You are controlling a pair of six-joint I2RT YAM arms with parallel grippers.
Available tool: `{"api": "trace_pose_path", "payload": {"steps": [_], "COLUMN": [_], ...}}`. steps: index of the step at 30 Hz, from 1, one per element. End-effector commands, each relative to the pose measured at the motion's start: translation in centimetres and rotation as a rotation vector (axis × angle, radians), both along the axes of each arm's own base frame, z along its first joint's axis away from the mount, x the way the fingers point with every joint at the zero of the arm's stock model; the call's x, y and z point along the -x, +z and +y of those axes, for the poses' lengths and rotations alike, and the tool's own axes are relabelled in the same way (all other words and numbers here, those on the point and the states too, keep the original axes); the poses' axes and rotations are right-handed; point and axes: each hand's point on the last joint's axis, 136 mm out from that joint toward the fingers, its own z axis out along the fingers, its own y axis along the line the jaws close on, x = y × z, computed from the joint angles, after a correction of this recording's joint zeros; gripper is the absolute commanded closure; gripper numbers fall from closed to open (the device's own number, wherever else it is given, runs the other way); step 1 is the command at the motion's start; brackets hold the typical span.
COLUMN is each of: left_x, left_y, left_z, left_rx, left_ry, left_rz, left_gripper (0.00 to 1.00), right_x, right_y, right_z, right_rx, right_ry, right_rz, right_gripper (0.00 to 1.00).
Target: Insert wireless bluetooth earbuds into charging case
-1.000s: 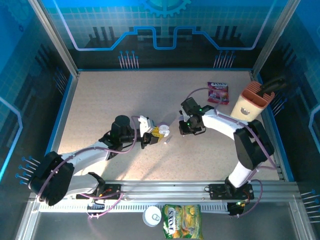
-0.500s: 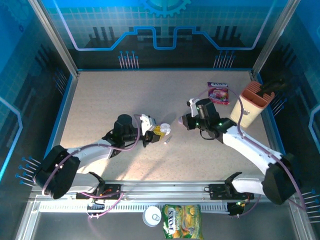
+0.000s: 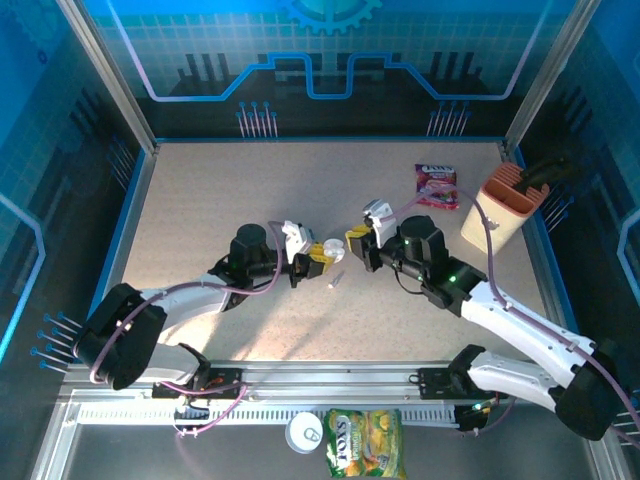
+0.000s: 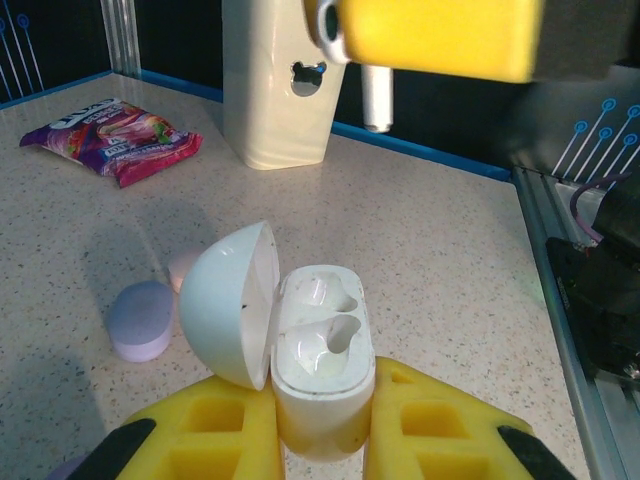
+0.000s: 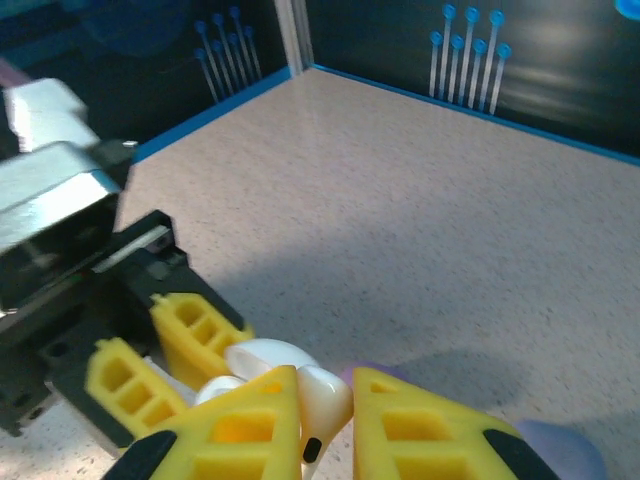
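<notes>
The left gripper (image 4: 322, 425) has its yellow, hollow-celled fingers pressed in on the base of a white charging case (image 4: 322, 345). It holds the case upright near the middle of the speckled table (image 3: 200, 200). The domed lid (image 4: 228, 305) is swung open to one side, and two moulded wells show in the glossy white body.

The right gripper (image 5: 325, 405) reaches in from the right, its yellow fingers pinching a white earbud (image 5: 322, 395). The earbud is small and glossy, with a rounded head and a short stem. From the left wrist camera, the stem hangs below the right gripper's finger, above and beyond the open case and not touching it. From overhead, the two grippers sit almost tip to tip.

Just beside the open lid a lilac pebble-shaped case (image 4: 140, 320) lies on the table. A pale pink one (image 4: 183, 268) is partly hidden behind the lid. A small white piece (image 3: 336, 279) lies just near of the grippers, too small to identify.

Far to the right sits a purple snack packet (image 4: 110, 140) with white lettering too blurred to read. Beside it, at the table's right edge, stands a cream holder (image 4: 275, 90) with a bear-head cut-out. Below the near rail lie a green and yellow snack bag (image 3: 363, 443), its name unreadable, and a round white tin (image 3: 303, 432).
</notes>
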Motion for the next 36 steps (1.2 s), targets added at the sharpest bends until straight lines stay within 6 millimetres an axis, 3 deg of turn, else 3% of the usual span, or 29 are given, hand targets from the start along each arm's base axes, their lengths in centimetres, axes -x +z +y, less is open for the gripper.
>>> {"api": "trace_pose_path", "payload": {"steps": [1, 9, 20, 36], "left_x": [0.0, 0.4, 0.7, 1.0], "left_y": [2.4, 3.3, 3.8, 4.2], "left_z": [-0.7, -0.4, -0.2, -0.1], "left_rx": [0.059, 0.074, 0.085, 0.095], "left_ry": [-0.027, -0.021, -0.02, -0.026], "left_rz": [-0.047, -0.06, -0.059, -0.052], "left_gripper": [0.83, 0.82, 0.82, 0.82], "right_x": [0.6, 0.8, 0.7, 0.7], "right_y": [2.1, 1.2, -0.6, -1.3], "right_z": [2.2, 4.6, 4.3, 3.6], "right_rx": [-0.03, -0.034, -0.008, 0.01], "right_ry": [0.084, 0.145, 0.132, 0.112], "right_rz": [-0.081, -0.069, -0.044, -0.046], "right_gripper": [0.85, 0.86, 0.86, 0.86]}}
